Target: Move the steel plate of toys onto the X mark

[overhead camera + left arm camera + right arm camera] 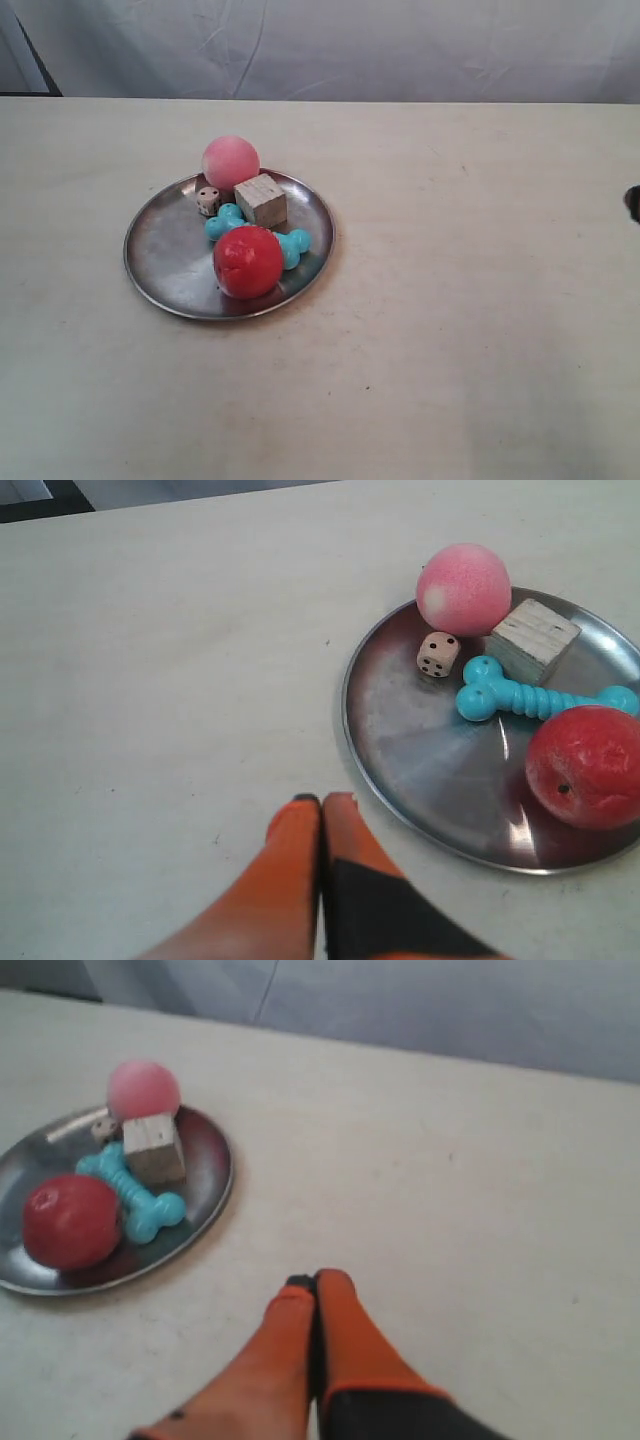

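The left gripper (322, 802) has its orange fingers pressed together with nothing between them, tips over bare table (170, 680) just beside the rim of the steel plate (420, 742). The right gripper (315, 1282) is likewise closed and empty, with the plate (207, 1150) somewhat farther from its tips.

In the exterior view the steel plate (165, 250) sits left of centre on the pale table (480, 300). The pink ball (231, 163) rests at its upper edge, and the die (208, 200) and wooden cube (261, 200) sit just below it. The teal bone (225, 225) lies between the cube and the red apple (248, 261), which is at the plate's lower part.
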Robot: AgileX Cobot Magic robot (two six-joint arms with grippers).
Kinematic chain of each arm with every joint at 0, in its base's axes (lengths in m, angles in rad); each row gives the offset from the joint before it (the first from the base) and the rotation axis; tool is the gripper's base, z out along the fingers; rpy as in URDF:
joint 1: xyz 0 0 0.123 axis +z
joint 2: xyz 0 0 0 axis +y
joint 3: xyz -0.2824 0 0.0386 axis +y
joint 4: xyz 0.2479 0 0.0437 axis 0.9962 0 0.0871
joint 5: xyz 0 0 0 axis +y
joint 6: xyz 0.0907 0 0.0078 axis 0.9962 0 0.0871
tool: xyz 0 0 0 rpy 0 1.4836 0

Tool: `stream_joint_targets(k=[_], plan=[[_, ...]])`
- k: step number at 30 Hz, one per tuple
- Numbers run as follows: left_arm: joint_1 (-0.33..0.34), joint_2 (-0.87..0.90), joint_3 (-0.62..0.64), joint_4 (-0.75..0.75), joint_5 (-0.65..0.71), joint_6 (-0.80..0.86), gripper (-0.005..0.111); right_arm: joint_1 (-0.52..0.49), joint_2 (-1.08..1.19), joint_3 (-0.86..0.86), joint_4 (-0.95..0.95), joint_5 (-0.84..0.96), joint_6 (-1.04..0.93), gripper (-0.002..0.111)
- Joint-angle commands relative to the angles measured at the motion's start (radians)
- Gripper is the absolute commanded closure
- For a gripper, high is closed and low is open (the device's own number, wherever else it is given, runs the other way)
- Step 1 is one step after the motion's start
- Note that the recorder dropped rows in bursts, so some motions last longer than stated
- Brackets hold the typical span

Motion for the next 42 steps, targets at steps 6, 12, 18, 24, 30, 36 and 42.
stream_joint_targets(k=[6,12,18,24,30,36,42], plan=[[-0.006,-0.009,0.004,0.004,-0.01,-0.002,0.106,-0.111,-0.421,0.228,-0.025,-0.016,-0.004,0.108],[-0.006,-0.009,0.004,0.004,-0.01,-0.002,0.106,-0.113,-0.532,0.389,-0.015,-0.044,-0.004,0.108],[-0.006,-0.009,0.004,0.004,-0.007,-0.002,0.106,-0.113,-0.532,0.438,0.05,-0.041,-0.002,0.108],[-0.006,-0.009,0.004,0.004,-0.007,-0.002,0.106,-0.113,-0.532,0.438,0.05,-0.041,-0.002,0.108],[-0.006,-0.009,0.004,0.004,-0.007,-0.002,0.106,-0.113,-0.532,0.438,0.05,-0.041,-0.002,0.108],[-0.006,-0.066,0.065,0.057,-0.09,-0.002,0.106,-0.113,-0.532,0.438,0.052,-0.038,-0.002,0.108],[-0.002,-0.294,0.232,-0.015,-0.16,0.001,0.106,-0.113,-0.532,0.438,0.054,-0.036,-0.002,0.108]])
